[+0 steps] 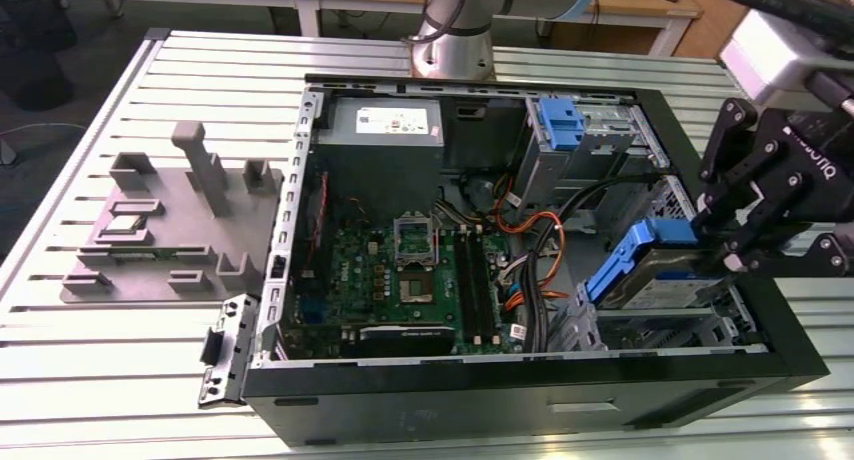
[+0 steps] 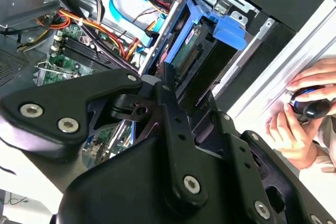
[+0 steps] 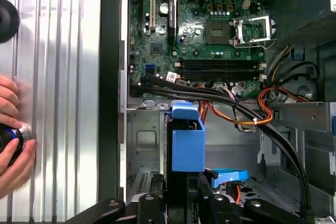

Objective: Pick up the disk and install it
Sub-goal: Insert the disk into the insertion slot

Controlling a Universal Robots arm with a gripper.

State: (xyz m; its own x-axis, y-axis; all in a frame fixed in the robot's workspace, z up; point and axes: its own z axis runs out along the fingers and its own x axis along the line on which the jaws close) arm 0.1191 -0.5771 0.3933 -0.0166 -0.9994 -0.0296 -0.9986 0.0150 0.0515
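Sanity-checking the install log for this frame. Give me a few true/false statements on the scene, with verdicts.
1. The gripper has its fingers shut on the disk. True.
2. The disk lies flat on the table outside the case. False: it is held tilted over the open case's interior, at the exterior view's right.
3. The case is closed. False: it is open, with the motherboard showing.
4. A person's hand is on the table beside the case. True.
5. The grey fixture stands on the exterior view's right of the case. False: it is on the left.
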